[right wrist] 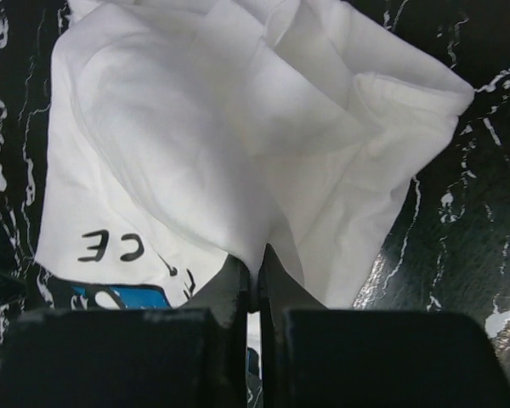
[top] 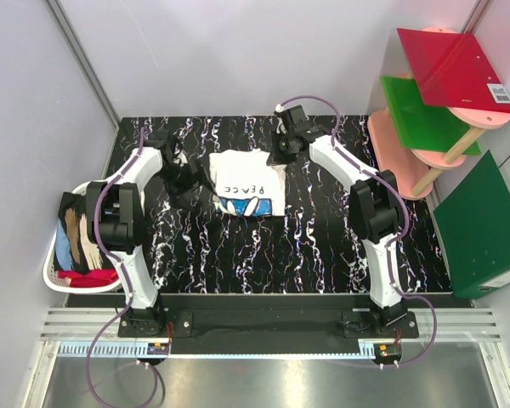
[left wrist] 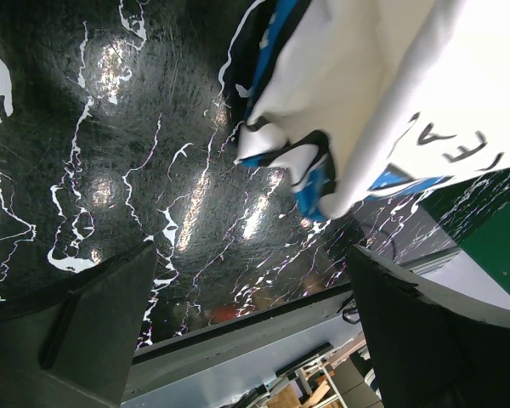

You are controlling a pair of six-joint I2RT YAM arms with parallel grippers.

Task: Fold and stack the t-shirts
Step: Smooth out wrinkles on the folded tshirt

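White tee (top: 246,183): one on table (top: 323,246), pinched by right tool (right wrist: 255,272).

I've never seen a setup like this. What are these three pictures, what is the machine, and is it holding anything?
These are two robot arms bolted to the near edge of a black marbled table. The wide picture looks down from above. The other two come from cameras on each wrist, so the dark blocks at the bottom belong to that arm itself. A white t-shirt printed PEACE lies mid-table. The right gripper is shut, pinching a fold of it. The left gripper is open beside the shirt, holding nothing. A white basket of more clothes sits at the table's left edge.
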